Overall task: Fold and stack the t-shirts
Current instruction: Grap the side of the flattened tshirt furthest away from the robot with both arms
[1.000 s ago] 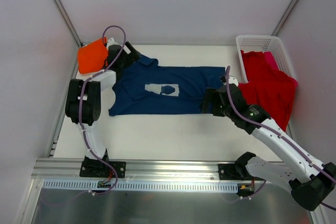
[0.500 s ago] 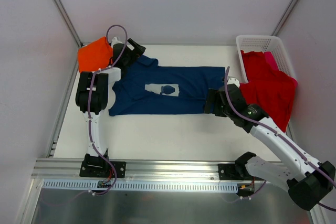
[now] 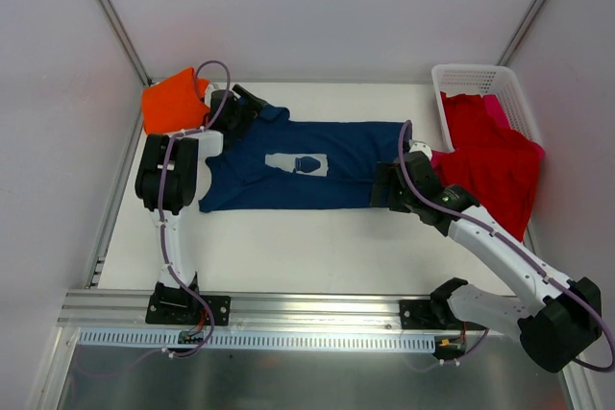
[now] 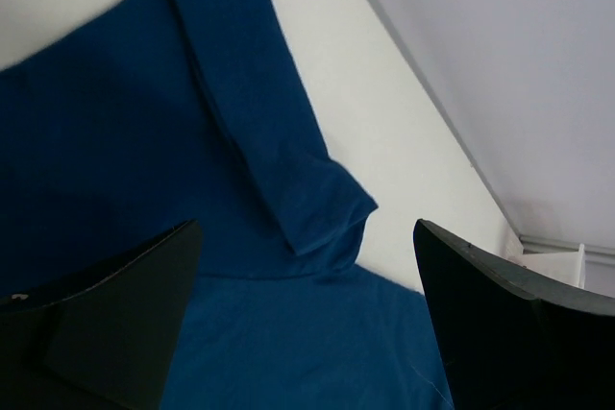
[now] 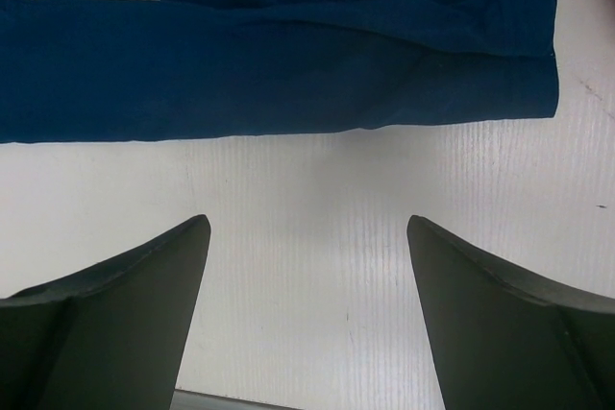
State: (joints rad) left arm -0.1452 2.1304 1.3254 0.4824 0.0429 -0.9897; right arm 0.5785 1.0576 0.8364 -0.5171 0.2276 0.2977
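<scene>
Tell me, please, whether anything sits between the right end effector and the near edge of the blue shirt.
Nothing visible does. In the right wrist view the right end effector is open just short of the blue shirt, with only bare table between it and the shirt's near edge.

The left fingers (image 4: 106, 324) have shifted slightly rightward, still beside the orange t-shirt (image 3: 171, 103) and above the navy t-shirt (image 3: 288, 189).

You have the spread t-shirt (image 3: 336, 184) lying across the middle of the table (image 3: 288, 242). A second t-shirt (image 3: 171, 105) sits at its far-left end. The basket (image 3: 463, 71) is far right, with t-shirts (image 3: 490, 156) spilling over its near rim.
</scene>
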